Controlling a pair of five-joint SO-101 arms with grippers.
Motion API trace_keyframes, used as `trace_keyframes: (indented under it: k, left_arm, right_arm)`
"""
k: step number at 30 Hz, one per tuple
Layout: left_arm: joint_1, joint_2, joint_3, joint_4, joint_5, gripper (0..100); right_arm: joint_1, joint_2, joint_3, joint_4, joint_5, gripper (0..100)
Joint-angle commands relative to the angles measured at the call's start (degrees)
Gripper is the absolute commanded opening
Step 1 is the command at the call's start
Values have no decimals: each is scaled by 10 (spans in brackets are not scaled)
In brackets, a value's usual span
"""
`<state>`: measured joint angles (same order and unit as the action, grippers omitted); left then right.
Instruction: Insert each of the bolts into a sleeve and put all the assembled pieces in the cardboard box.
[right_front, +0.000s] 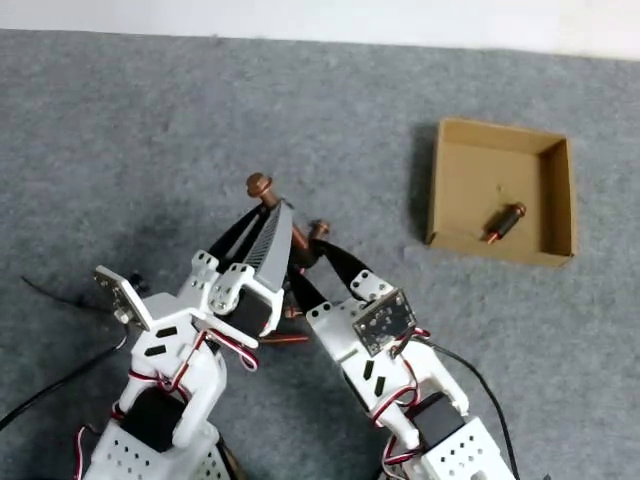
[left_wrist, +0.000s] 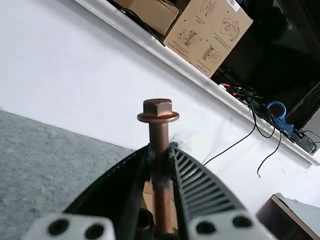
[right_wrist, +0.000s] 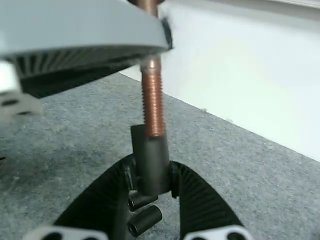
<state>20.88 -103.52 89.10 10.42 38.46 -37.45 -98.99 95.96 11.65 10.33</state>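
The grey counter (right_front: 150, 120) takes up most of the high view. The cardboard box (right_front: 555, 160) sits at its upper right, well apart from both arms, which meet low in the centre.

My left gripper (left_wrist: 160, 150) is clamped on the shank of a copper bolt (left_wrist: 158, 130), with the head sticking out past the fingertips. My right gripper (right_wrist: 152, 175) is closed around a dark sleeve (right_wrist: 151, 160), held upright in the middle of the right wrist view. The bolt's threaded end hangs at the sleeve's mouth. I can't tell whether it has entered the bore or is sitting against the rim.

That joint is my main worry. If the two axes are even slightly off, I expect the threads to catch on the rim, and pushing harder would then slide the bolt back through my left fingers or tip the sleeve in the right ones.

Letting go with the left too early is the other risk. A bolt that is barely seated could fall out and roll across the counter.

Two spare sleeves (right_wrist: 145, 220) lie right under the right gripper, so a dropped part would likely scatter them.

One assembled piece (right_front: 505, 222) already lies in the box. The carry over there is long, and a loose fit could separate on the way.
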Motion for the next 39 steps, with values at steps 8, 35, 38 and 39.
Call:
trace_keyframes:
  k: [8,35,38,39]
  left_arm:
    - [-18,-7,-5,-14,4,7]
    - [-36,-3,-2,-40,86,7]
    - [-33,-2,-1,-40,86,7]
    - [-31,-2,-1,-40,86,7]
  right_arm:
    - [29,-11,59,-1,3,4]
    - [26,-11,59,0,3,4]
    - [22,-11,60,0,3,4]
    - [16,-11,60,0,3,4]
